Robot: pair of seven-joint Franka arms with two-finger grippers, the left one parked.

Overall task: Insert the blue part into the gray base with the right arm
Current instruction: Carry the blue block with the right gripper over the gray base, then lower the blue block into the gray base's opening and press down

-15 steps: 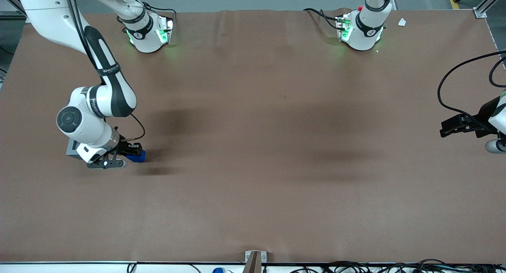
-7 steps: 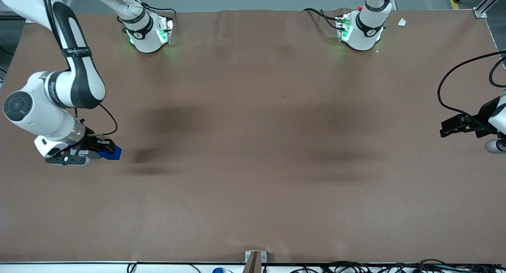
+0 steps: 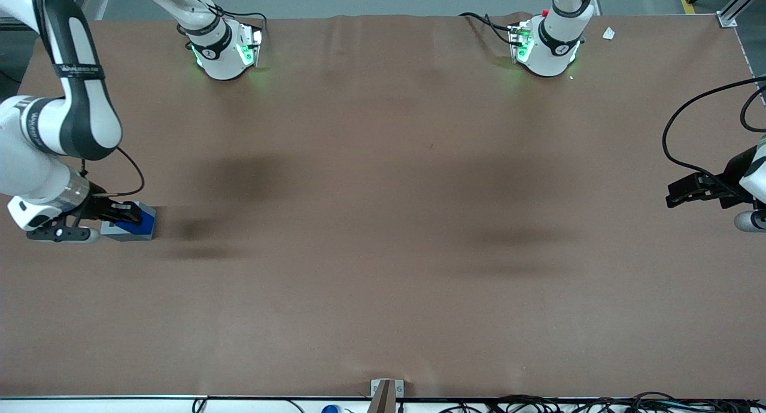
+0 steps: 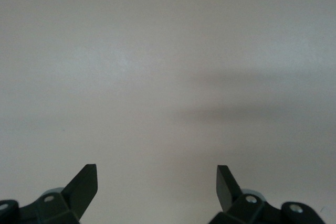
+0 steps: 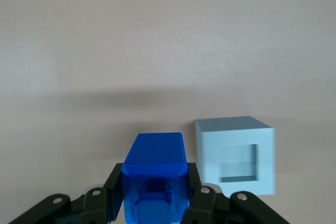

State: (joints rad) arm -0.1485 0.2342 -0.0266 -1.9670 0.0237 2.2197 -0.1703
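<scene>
1. The right arm carries the blue part, clamped between the fingers of its end effector; the pickup looks done.
2. The gray base rests on the brown bench at the working arm's end, recess empty.
3. The part hangs beside the base, not over the recess; alignment and insertion remain.
</scene>
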